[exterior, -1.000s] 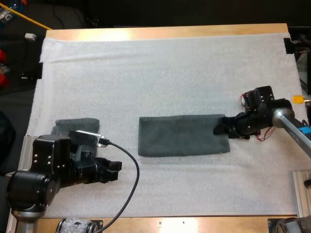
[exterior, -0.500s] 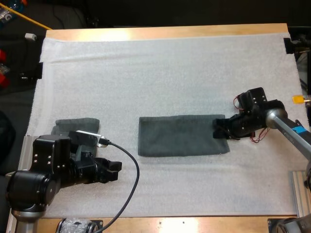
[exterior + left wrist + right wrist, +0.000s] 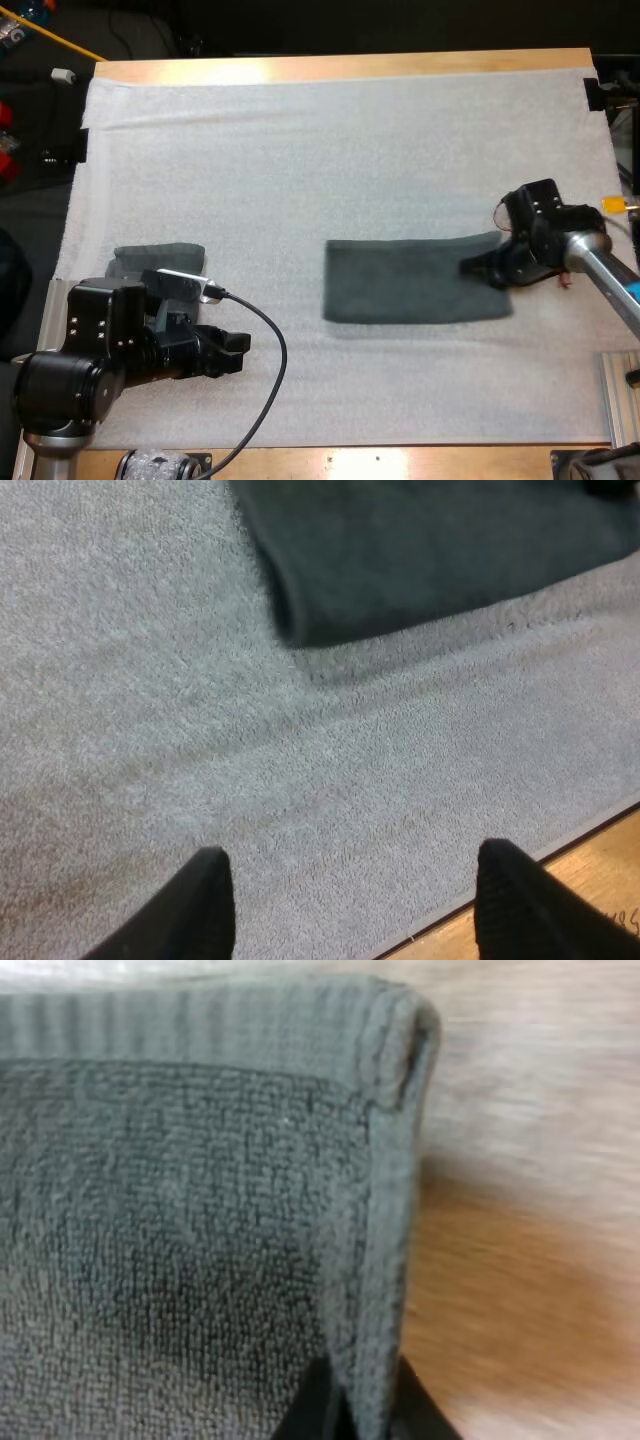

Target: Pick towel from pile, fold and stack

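Towel [image 3: 405, 282] lies folded; right gripper [image 3: 487, 268] pinches its hem. Left gripper [image 3: 348, 870] gapes, idle. Next likely: drag it further right.

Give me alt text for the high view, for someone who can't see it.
The right tool grips the right edge of a flat grey-green towel on a white mat. The left tool hovers open near a second towel.

A long folded towel [image 3: 410, 281] lies flat right of centre on the white mat [image 3: 330, 150], with the right tool [image 3: 485, 268] touching its right end. At lower left, the left tool [image 3: 235, 352] points right over bare mat, just below a smaller folded towel [image 3: 150, 257].
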{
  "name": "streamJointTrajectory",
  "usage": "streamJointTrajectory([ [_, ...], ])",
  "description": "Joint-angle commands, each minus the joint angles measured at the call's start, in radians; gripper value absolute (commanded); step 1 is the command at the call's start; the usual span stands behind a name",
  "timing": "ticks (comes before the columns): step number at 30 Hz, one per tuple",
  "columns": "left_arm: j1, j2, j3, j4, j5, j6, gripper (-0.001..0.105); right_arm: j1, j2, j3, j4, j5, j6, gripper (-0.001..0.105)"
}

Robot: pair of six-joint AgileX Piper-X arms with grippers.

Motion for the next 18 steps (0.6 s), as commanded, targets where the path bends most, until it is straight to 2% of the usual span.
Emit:
streamJointTrajectory([
  [1, -0.005, -0.003, -0.005, 0.009, -0.011, 0.000, 0.052, 0.000, -0.029, -0.001, 0.038, 0.071, -0.034, 0.000],
  [5, -0.005, -0.003, -0.005, 0.009, -0.011, 0.000, 0.052, 0.000, -0.105, -0.001, 0.105, 0.208, -0.100, 0.000],
  [9, -0.005, -0.003, -0.005, 0.006, -0.011, 0.000, 0.052, 0.000, -0.166, -0.002, 0.122, 0.257, -0.116, 0.000],
  [12, -0.005, -0.003, -0.005, -0.002, -0.011, 0.000, 0.052, 0.000, -0.205, -0.013, 0.124, 0.239, -0.099, 0.000],
  [18, -0.005, -0.003, -0.005, -0.019, -0.011, 0.000, 0.052, 0.052, -0.215, -0.055, 0.121, 0.101, 0.006, 0.000],
])
